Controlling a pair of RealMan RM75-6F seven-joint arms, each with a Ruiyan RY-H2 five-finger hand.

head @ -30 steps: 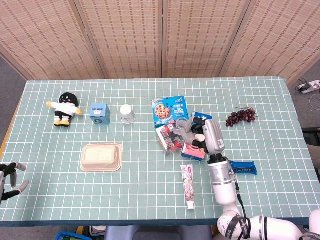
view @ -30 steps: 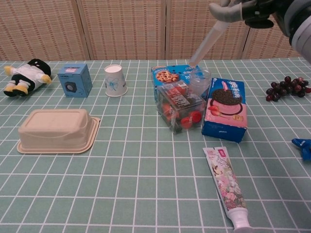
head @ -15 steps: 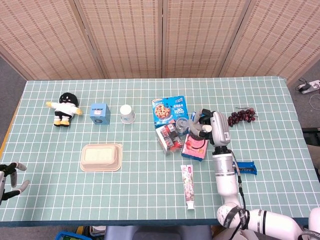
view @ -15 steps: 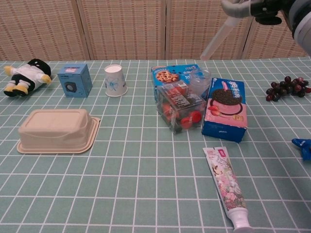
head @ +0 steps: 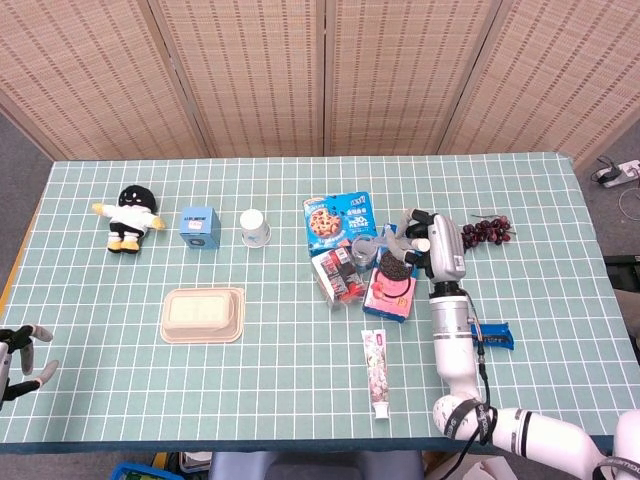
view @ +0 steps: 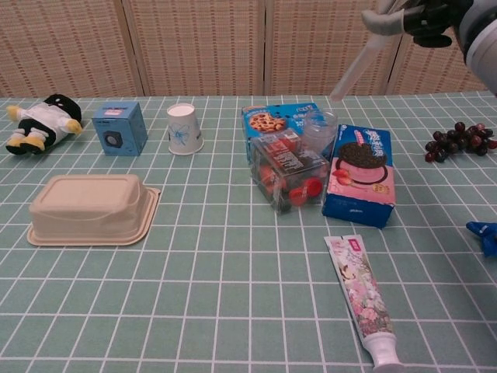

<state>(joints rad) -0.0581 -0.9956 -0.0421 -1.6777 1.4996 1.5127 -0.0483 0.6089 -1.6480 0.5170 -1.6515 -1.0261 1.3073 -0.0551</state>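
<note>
Green gridded table [head: 120,330], toothpaste tube [head: 376,371], perhaps grapes [head: 482,232]

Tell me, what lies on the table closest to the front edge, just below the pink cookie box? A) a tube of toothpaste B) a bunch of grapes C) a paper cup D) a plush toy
A: the tube of toothpaste lies flat in front of the pink cookie box, while the grapes, the paper cup and the plush toy sit farther back.

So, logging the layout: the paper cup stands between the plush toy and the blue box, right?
Not quite. In the head view the blue box stands between the plush toy and the paper cup; the cup is the rightmost of the three.
</note>
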